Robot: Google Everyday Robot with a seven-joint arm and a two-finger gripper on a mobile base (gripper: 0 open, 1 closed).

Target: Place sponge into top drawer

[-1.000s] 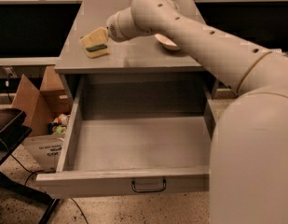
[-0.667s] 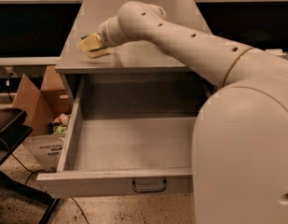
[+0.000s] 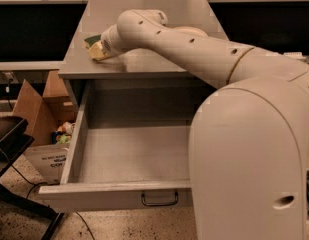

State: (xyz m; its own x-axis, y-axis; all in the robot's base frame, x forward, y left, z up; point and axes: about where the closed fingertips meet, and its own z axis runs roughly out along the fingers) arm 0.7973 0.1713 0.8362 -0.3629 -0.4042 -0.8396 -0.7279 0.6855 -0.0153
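Observation:
The sponge [image 3: 92,39], dark green over pale yellow foam, lies on the grey cabinet top [image 3: 144,64] near its left edge. My gripper [image 3: 103,49] is at the end of the white arm, right against the sponge's right side and low over the cabinet top; the wrist hides most of it. The top drawer [image 3: 119,156] is pulled far out below the cabinet top. It is grey and deep, nothing shows inside it, and a small dark wire handle [image 3: 159,199] sits at the centre of its front panel.
A pale bowl [image 3: 190,31] sits on the cabinet top, mostly hidden behind my arm. A cardboard box [image 3: 44,119] with rubbish stands on the floor left of the drawer. A dark chair base [image 3: 9,144] is at the far left. My white body fills the right side.
My arm has swung left across the cabinet top and the gripper has closed in on the sponge. The sponge sits slightly further left. The drawer has not moved.

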